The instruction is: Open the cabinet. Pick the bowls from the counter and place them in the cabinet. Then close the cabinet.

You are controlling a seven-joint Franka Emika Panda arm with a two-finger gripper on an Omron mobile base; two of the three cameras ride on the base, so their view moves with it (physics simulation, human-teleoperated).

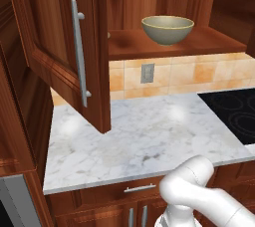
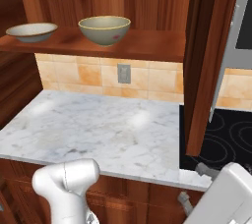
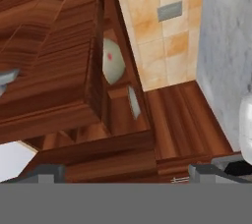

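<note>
In the left base view we saw the cabinet (image 1: 64, 52) w/ its left door swung wide over the counter (image 1: 144, 136), the deep olive-tan bowl (image 1: 168, 29) upright on the shelf, stovetop (image 1: 234, 111) at right. In the right base view both bowls sat on the shelf, the shallower bowl (image 2: 32, 31) left of the deep one and apart from it, right door (image 2: 209, 51) open over the counter's edge, tiled backsplash (image 2: 98, 78) w/ an outlet (image 2: 124, 73) behind. In the hand view, rolled sideways, we saw the gripper (image 3: 128, 173) w/ tips spread wide, nothing between them, facing the cabinet's underside, both bowls edge-on.
</note>
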